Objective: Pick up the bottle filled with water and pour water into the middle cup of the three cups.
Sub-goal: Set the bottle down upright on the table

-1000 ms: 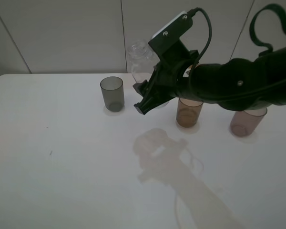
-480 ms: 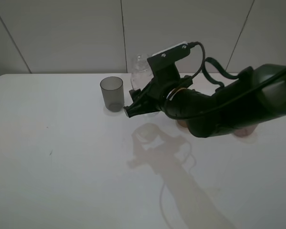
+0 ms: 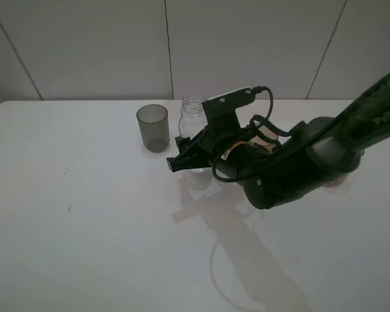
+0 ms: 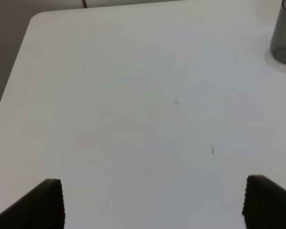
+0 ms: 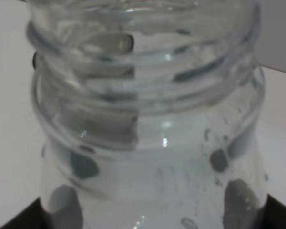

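Observation:
My right gripper (image 3: 184, 160) is shut on the clear bottle (image 3: 191, 117), which stands upright, low over the table, just right of the smoky grey cup (image 3: 153, 127). I cannot tell whether its base touches the table. In the right wrist view the bottle's threaded neck (image 5: 143, 95) fills the frame, with water drops inside and my fingers (image 5: 19, 217) dark at its sides. The amber middle cup (image 3: 268, 132) is almost wholly hidden behind my right arm. My left gripper (image 4: 152, 202) is open and empty over bare table, and is out of the exterior view.
The mauve-pink cup (image 3: 338, 182) shows only as a sliver behind my right arm. The grey cup also shows in the left wrist view (image 4: 283, 36). The white table (image 3: 84, 214) meets a tiled wall at the back.
My right arm has come down and to the left with the bottle. The bottle was raised and tilted behind the gripper, and now stands upright low by the grey cup.

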